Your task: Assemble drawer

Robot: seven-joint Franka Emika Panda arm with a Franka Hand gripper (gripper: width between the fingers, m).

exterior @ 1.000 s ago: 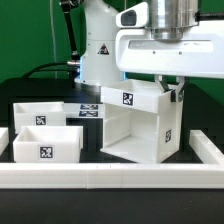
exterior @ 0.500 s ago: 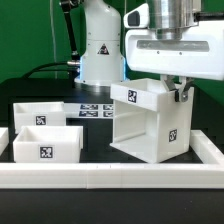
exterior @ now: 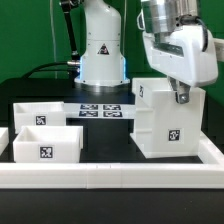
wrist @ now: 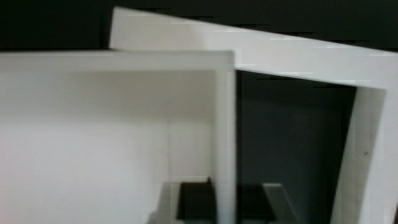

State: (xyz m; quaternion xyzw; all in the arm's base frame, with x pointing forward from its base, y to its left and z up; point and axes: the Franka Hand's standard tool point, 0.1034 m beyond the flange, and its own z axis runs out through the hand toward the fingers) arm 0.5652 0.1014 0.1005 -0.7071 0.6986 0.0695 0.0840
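A long low white rail (exterior: 110,178) lies nearest. Behind it, on the black surface (exterior: 105,152), a low matte white plastic tray (exterior: 45,146) sits well to the exterior view's left of the tall cube-like white plastic housing (exterior: 166,122). The housing has swung round within the last second. Its open face is now turned away, and a smooth closed wall with a black-and-white tag shows. I judge it is being oriented to receive the trays. The white pincer (exterior: 181,97) is clenched on the housing's thin top wall. Farther back, a second tray (exterior: 36,113) waits.
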